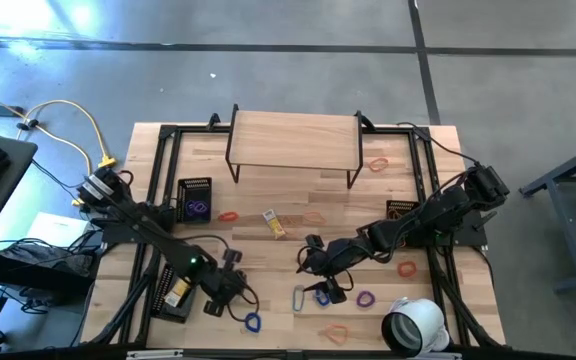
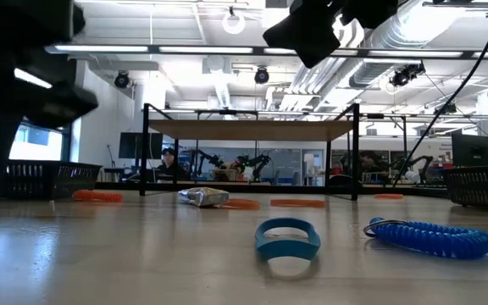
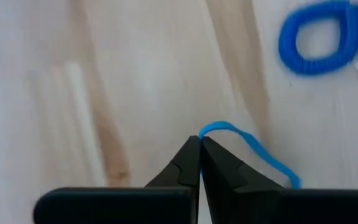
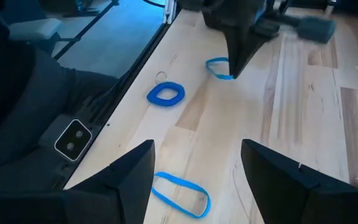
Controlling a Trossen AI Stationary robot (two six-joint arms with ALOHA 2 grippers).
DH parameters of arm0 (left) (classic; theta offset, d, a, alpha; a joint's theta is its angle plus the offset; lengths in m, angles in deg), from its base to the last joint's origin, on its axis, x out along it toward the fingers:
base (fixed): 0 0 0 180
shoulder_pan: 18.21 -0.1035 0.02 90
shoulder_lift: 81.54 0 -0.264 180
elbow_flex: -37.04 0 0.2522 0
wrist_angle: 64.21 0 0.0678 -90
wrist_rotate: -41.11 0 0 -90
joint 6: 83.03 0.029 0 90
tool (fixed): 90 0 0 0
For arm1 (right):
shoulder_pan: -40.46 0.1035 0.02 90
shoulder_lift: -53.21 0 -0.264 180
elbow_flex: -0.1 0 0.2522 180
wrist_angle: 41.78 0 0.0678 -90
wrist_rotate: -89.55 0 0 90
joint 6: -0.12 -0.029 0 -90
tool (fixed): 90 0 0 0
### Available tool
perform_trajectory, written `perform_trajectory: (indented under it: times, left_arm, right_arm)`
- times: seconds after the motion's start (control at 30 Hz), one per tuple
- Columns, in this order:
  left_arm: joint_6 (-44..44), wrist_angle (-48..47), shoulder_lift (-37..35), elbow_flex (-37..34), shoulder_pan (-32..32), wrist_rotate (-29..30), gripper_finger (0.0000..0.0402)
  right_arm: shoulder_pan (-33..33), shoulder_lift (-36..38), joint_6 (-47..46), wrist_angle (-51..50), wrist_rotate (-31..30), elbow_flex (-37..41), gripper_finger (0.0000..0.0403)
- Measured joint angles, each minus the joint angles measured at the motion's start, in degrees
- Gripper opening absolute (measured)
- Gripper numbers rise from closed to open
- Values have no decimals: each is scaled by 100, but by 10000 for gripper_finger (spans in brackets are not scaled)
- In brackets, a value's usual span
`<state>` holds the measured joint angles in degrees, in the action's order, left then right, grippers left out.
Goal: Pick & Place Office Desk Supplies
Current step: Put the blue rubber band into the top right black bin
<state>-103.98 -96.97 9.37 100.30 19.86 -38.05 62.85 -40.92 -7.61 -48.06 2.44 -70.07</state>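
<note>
Spanning most of the high view, the wooden table (image 1: 298, 205) carries a low shelf (image 1: 293, 140) at its far edge and a black basket (image 1: 196, 199) on the left holding a purple loop (image 1: 198, 209). A white hollow container lies at the near right corner. The left arm reaches in from the left, and the left gripper (image 3: 200, 149) has its fingers pressed together, pinching the edge of a thin blue band (image 3: 247, 146) that lies on the wood near the front edge; another blue band sits in the middle of the low view. A blue coil loop (image 3: 319, 38) lies a little apart from that band, and it also shows in the right wrist view beside the band. The right arm comes in from the right, and the right gripper (image 4: 194, 171) hangs above the table near the middle front with its fingers spread, holding nothing, over another flat blue band (image 4: 180, 194). A blue coil loop and a small purple loop (image 1: 365, 298) lie close by. A yellow-and-white packet (image 1: 274, 224) rests near the table's middle, with an orange band (image 1: 228, 215) to its left. More orange bands lie at the right (image 1: 406, 267), near the shelf (image 1: 378, 163) and at the front (image 1: 336, 332).
</note>
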Motion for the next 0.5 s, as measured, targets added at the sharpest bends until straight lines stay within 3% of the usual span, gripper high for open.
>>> perform_trajectory:
  times: [0.23,0.37,0.5]
  left_arm:
    - [-63,-54,-675,290,34,1598,1]
    - [-642,546,-865,293,17,2917,1]
    - [-1378,1273,-843,295,-108,3830,1]
  right_arm:
    - [0,0,35,22,-51,0,229]
    - [0,0,139,11,-193,0,229]
    - [0,0,310,-126,-649,0,229]
